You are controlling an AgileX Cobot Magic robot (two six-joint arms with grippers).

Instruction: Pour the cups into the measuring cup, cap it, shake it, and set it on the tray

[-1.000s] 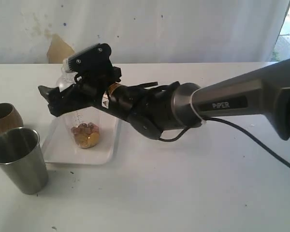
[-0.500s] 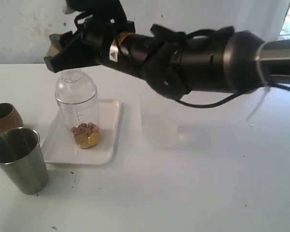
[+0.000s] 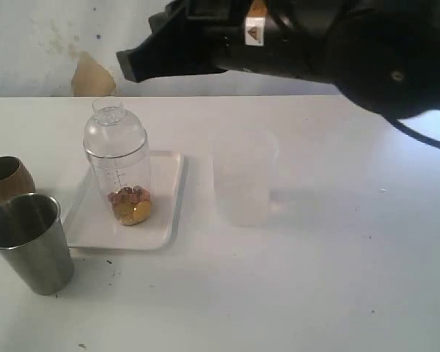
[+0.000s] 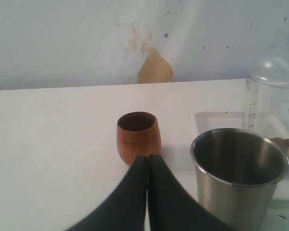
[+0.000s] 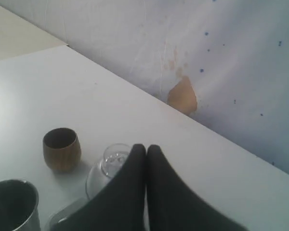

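Note:
The clear measuring cup [image 3: 117,165] stands upright on the white tray [image 3: 163,220] with a domed clear cap on it and brown and gold pieces at its bottom. The steel tumbler [image 3: 29,242] and the squat brown cup [image 3: 6,180] stand on the table left of the tray. My right gripper [image 3: 126,67] hangs high above the measuring cup, shut and empty. Its wrist view looks down on the cap [image 5: 108,168] just past the closed fingertips [image 5: 145,147]. My left gripper [image 4: 148,157] is shut and empty, held above the table well short of the brown cup [image 4: 138,134] and the tumbler [image 4: 238,173].
A frosted whitish beaker [image 3: 242,180] stands on the table right of the tray. The right arm's dark body fills the top right of the exterior view. A white wall with a tan patch [image 3: 90,75] runs behind the table.
My right gripper, open around the measuring cup a second ago, has risen away from it and closed its jaws. The measuring cup stays on the tray. The cups have not moved.

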